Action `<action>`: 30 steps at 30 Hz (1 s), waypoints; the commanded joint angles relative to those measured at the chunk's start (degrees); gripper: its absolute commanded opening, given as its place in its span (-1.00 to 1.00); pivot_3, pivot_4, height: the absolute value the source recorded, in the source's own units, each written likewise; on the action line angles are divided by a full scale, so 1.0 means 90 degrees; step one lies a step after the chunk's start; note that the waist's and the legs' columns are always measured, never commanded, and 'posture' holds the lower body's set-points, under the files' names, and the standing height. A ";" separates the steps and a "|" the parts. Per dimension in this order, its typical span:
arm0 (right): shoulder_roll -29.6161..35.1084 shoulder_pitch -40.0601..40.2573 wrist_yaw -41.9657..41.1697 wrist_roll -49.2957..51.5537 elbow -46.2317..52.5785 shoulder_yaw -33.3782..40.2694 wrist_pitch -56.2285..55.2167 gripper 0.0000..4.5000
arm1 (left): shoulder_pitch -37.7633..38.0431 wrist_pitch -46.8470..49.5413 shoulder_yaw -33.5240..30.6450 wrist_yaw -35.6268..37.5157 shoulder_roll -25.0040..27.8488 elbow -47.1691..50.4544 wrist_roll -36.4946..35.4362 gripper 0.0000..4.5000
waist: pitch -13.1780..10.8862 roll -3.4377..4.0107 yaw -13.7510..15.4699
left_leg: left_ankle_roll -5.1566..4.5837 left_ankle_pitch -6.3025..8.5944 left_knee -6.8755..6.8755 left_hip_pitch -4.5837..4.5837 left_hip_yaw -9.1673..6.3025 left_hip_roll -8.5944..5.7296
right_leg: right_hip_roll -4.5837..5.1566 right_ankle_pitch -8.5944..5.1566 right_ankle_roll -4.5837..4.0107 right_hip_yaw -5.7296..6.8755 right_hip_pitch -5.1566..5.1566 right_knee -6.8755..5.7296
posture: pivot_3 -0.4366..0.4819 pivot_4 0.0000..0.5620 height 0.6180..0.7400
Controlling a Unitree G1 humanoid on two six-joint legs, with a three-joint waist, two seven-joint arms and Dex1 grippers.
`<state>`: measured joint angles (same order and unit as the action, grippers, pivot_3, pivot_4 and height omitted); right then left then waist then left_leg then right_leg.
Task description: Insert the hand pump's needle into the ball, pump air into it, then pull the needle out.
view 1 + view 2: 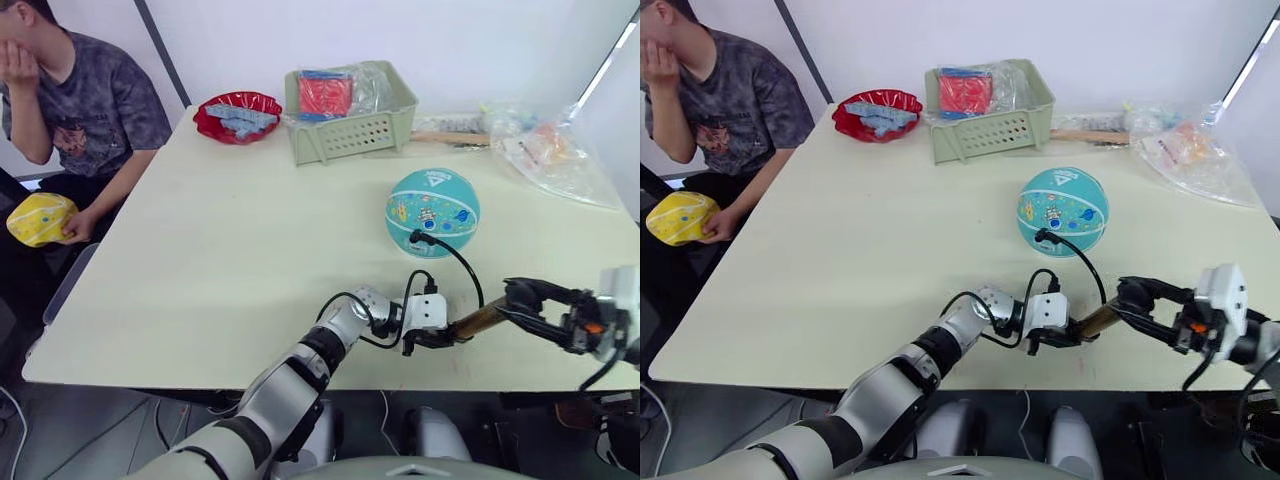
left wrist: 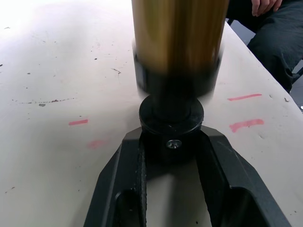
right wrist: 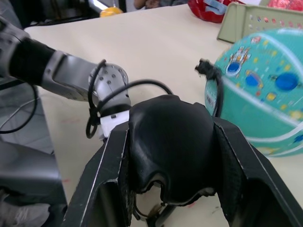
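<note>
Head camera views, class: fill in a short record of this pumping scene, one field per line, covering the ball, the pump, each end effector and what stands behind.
ball: teal ball resting on the table
hose: runs from the hand pump to a black fitting on the ball's near side
needle: hidden, cannot tell how deep
left end effector: shut on the pump's black end
right end effector: shut on the pump's handle
behind: green basket, red bowl

teal ball (image 1: 433,210) rests on the table, white triangle logo up, cartoon prints facing out. black needle fitting (image 1: 417,238) sits against its near side. thin hose loops back to the gold-bronze hand pump (image 1: 478,323), held tilted, handle end up, near the table's front edge.
</note>
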<state>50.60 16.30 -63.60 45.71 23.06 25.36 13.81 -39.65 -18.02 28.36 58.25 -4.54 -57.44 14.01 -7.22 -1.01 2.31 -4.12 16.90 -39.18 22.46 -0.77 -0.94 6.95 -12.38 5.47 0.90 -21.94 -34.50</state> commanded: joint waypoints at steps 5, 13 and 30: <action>0.0519 -0.0242 -0.0095 0.1342 0.0578 0.1490 0.1065 -0.28 | 0.0229 0.0256 0.0280 0.0067 0.0287 -0.0662 0.0398 -0.51 | -0.0010 0.0005 0.0007 | 0.0002 -0.0001 -0.0002 0.0032 -0.0011 -0.0002 | 0.0002 0.0001 0.0000 0.0012 -0.0020 0.0007 | -0.05 -0.47 0.96; 0.1176 -0.0859 0.0131 0.2312 0.0536 0.2707 0.2261 -0.28 | 0.0238 0.0223 0.0314 0.0052 0.0254 -0.0694 0.0423 -0.51 | -0.0027 0.0004 0.0005 | 0.0002 -0.0001 -0.0003 0.0034 -0.0017 -0.0002 | 0.0006 0.0001 0.0000 0.0020 -0.0019 0.0007 | -0.05 -0.47 0.96; 0.0240 -0.0423 -0.0153 0.0881 0.0910 0.1170 0.1853 -0.28 | 0.0199 0.0204 0.0317 -0.0001 0.0181 -0.0761 0.0423 -0.51 | -0.0009 -0.0029 -0.0004 | 0.0003 -0.0002 -0.0010 0.0015 -0.0034 -0.0006 | 0.0004 0.0013 0.0024 0.0034 -0.0001 0.0005 | -0.05 -0.47 0.96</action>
<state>53.74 11.12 -64.17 55.72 30.44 39.74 30.81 -40.29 -18.67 28.50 57.86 -4.61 -58.85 13.96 -7.30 -1.27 2.28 -4.10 16.88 -39.28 22.58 -1.10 -0.99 6.98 -12.26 5.69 1.23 -21.93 -34.46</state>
